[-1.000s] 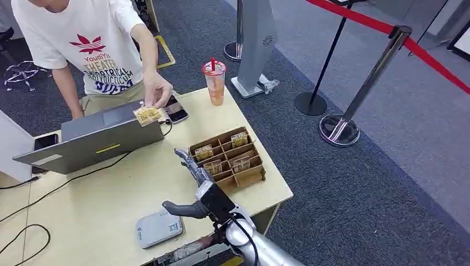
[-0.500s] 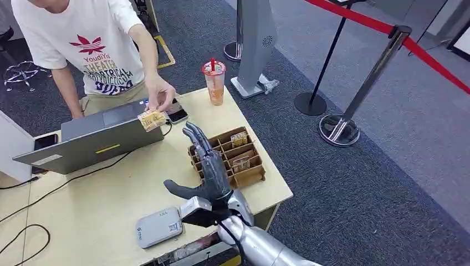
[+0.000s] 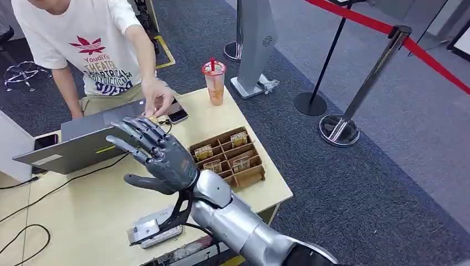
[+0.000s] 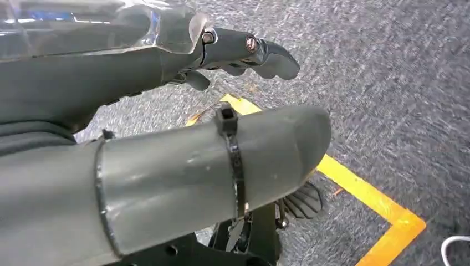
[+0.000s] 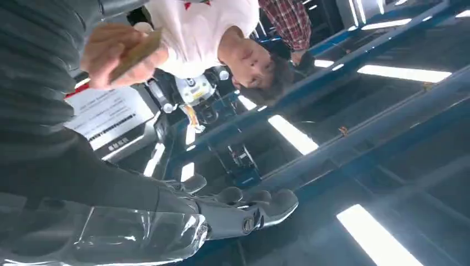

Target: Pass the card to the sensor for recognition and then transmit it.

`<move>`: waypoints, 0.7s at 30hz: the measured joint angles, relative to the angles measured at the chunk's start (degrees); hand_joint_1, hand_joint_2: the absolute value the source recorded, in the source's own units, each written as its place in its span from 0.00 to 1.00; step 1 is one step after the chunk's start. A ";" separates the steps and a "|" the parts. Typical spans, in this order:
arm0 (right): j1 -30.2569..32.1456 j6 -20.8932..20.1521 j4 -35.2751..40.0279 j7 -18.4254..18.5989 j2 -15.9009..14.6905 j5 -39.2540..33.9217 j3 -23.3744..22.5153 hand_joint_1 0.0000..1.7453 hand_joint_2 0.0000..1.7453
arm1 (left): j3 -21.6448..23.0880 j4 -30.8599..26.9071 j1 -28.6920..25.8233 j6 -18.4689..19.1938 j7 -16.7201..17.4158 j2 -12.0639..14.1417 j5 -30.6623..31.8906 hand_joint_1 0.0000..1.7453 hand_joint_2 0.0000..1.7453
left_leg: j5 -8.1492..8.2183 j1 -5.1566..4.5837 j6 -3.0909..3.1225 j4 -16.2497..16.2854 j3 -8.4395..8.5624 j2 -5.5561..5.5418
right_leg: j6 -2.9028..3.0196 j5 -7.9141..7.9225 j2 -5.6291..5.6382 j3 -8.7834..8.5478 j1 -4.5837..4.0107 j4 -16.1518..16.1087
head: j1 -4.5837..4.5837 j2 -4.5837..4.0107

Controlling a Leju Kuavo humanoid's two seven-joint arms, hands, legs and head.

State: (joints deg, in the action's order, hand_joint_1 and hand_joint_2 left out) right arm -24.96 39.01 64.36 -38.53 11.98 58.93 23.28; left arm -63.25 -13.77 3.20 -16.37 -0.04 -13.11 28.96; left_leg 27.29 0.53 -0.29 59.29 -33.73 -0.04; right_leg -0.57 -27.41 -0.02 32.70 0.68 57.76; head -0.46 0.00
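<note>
The right hand has swung up and turned palm-up within the last second: it was low at the table's near edge beside the divided wooden tray, and now it is raised with fingers spread and nothing in them, reaching toward eleven o'clock where the person's hand holds out the card just above the laptop. The card has barely shifted; it is now partly hidden behind the robot's fingertips, near them, though I cannot tell whether they touch. In the right wrist view the person's hand grips the card close ahead of the palm. This reads as the handover step: the card has yet to be taken, so the grey sensor at six o'clock on the table has still to be visited. The left hand hangs over carpet, fingers loosely curled and holding nothing.
</note>
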 joint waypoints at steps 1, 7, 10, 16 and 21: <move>-1.11 0.00 -1.25 0.71 0.37 0.78 0.20 0.00 1.00 | -0.11 0.11 -0.02 0.13 -0.02 0.00 0.02 0.00 0.00 | 0.00 0.00 0.00 0.00 0.00 -0.01 | 0.00 0.00 -0.01 0.00 0.00 0.00 | 0.00 0.00; -4.14 0.02 -5.70 2.27 0.61 6.10 -1.12 0.00 1.00 | -0.11 0.31 -0.13 2.16 -0.07 0.33 1.25 0.00 0.00 | 0.00 -0.01 0.00 0.00 -0.01 -0.04 | 0.00 0.00 -0.02 0.00 0.00 -0.01 | -0.02 0.00; -4.61 0.02 -6.95 1.68 0.61 5.99 -2.21 0.00 1.00 | -0.11 0.37 -0.12 2.34 -0.09 0.52 1.40 0.00 0.00 | 0.01 -0.01 0.00 0.01 -0.01 -0.03 | 0.00 0.00 -0.01 0.01 0.00 -0.01 | 0.00 0.00; -5.02 0.02 -8.43 1.51 0.61 5.99 -2.97 0.00 1.00 | -0.11 0.37 -0.15 2.40 -0.07 0.72 1.44 0.00 0.00 | 0.01 0.00 0.00 0.00 -0.01 -0.03 | 0.00 0.00 -0.02 0.01 0.00 -0.01 | 0.00 0.00; -5.11 0.02 -9.13 1.55 0.61 6.18 -3.34 0.00 1.00 | -0.11 0.37 -0.14 2.40 -0.07 0.77 1.46 0.00 0.00 | 0.00 0.01 0.00 0.00 0.00 -0.03 | 0.00 0.00 -0.01 0.01 0.00 0.00 | 0.00 0.00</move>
State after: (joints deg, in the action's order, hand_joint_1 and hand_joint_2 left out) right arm -30.07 39.04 55.23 -36.98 12.59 65.11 19.93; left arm -63.36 -13.40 3.06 -13.97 -0.11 -12.35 30.42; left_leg 27.30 0.54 -0.29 59.29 -33.73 -0.06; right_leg -0.57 -27.41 -0.04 32.71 0.68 57.75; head -0.46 0.00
